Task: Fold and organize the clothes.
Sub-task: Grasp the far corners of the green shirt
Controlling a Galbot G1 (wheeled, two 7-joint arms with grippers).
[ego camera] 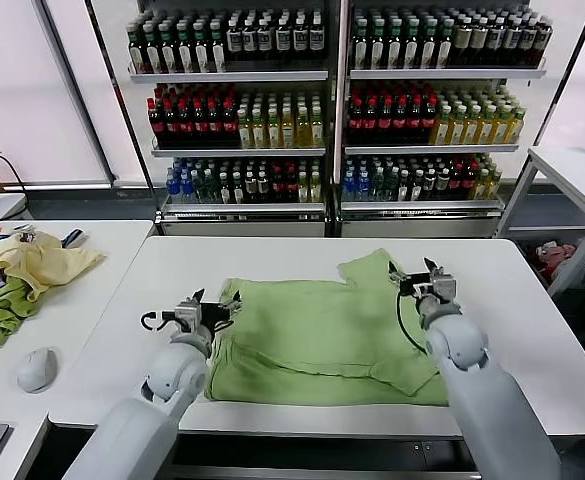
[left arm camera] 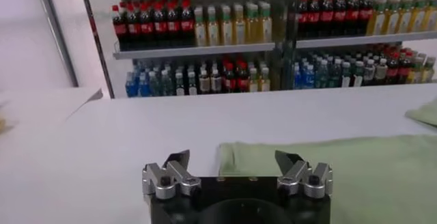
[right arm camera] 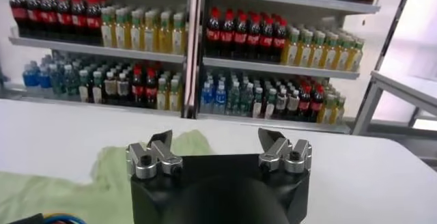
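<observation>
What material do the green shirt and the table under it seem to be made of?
The shirt looks like soft matte cloth, probably cotton knit: it lies limp, with creases and folded layers. The table looks like smooth white laminate or painted board: flat, even, faintly glossy. The exact material is uncertain.

We see two smooth, rounded light-grey arms, each with a bulbous joint shell behind its wrist. Our left gripper [ego camera: 224, 304] and right gripper [ego camera: 416, 276] share one build: a black block body carrying silver metal finger mounts, each fixed with a dark screw, and short black angular fingertips [left arm camera: 179, 158]. A thin black cable loops beside each wrist.
</observation>
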